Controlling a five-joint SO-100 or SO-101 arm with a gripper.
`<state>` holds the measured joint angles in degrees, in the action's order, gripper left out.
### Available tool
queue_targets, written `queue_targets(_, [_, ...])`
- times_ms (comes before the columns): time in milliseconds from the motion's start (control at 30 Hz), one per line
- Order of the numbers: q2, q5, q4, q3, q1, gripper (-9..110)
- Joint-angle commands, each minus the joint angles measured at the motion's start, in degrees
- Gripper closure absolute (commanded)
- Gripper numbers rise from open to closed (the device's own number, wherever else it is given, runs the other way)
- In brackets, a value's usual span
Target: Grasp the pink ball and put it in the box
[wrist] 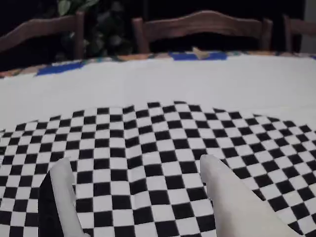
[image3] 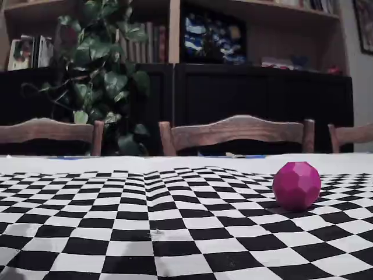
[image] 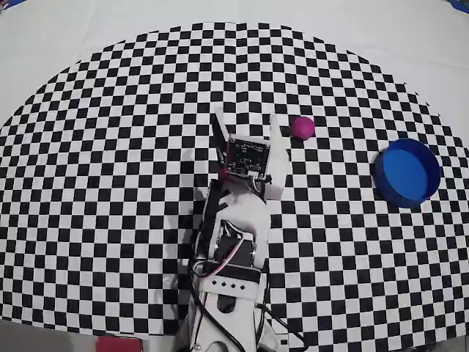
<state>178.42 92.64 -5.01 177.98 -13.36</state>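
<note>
The pink ball [image: 302, 127] is faceted and lies on the checkered mat, just right of my gripper's right finger in the overhead view. It also shows at the right of the fixed view [image3: 296, 185]. It is out of the wrist view. The box is a round blue tub [image: 407, 172] on the mat's right side, right of and nearer than the ball. My gripper [image: 248, 123] is open and empty, with its white fingers spread over bare mat. In the wrist view the gripper [wrist: 136, 163] has only checkered mat between its fingers [wrist: 227, 192].
The black-and-white checkered mat [image: 110, 183] lies on a white tablecloth [wrist: 158, 81]. Wooden chairs [image3: 236, 133] stand at the table's far edge, with a plant [image3: 99, 76] and bookshelves behind. The arm's body and cables [image: 231, 279] fill the lower middle of the overhead view.
</note>
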Motion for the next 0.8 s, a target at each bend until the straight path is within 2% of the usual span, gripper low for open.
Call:
queue_targets(0, [-0.4,0.4,1.0,0.4,-0.8,72])
queue_targets(767, [-0.4,0.4,1.0,0.4,-9.0,72])
